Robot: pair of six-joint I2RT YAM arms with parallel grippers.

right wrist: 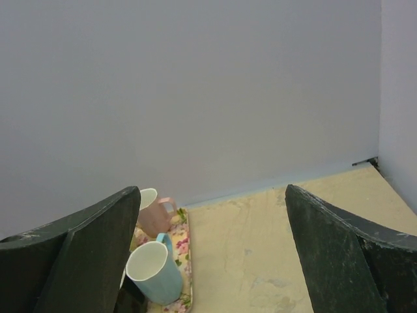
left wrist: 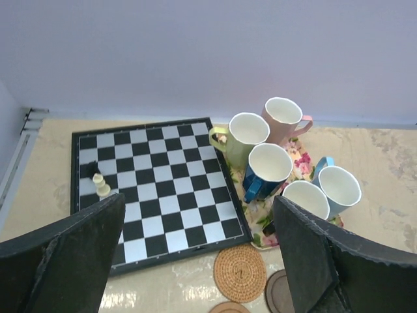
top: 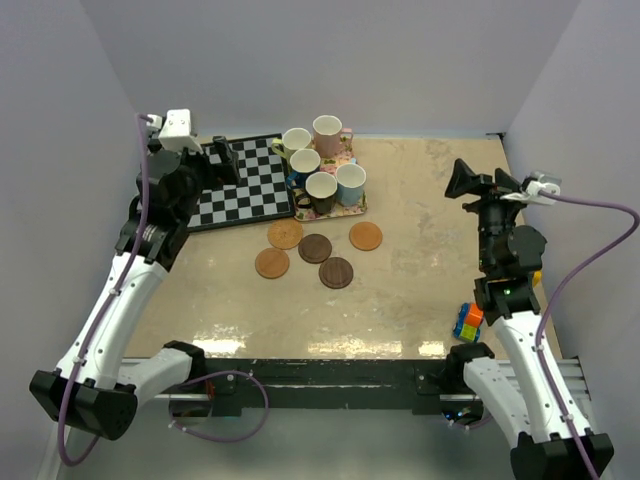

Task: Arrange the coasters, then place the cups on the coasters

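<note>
Cups (top: 322, 190) grouped on tray (left wrist: 300, 160); coasters (top: 315, 248) beside; left gripper (left wrist: 199, 215), right gripper (right wrist: 213, 195) spread apart, empty.

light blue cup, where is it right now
In the top view the light blue cup stands on the floral tray, at its near right corner, just right of the black cup.

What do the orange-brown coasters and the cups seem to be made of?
The orange-brown coasters look like woven rattan or straw, with a matte finish: rings of weave show. The cups are probably glazed ceramic: their white insides are smooth and slightly shiny.
</note>
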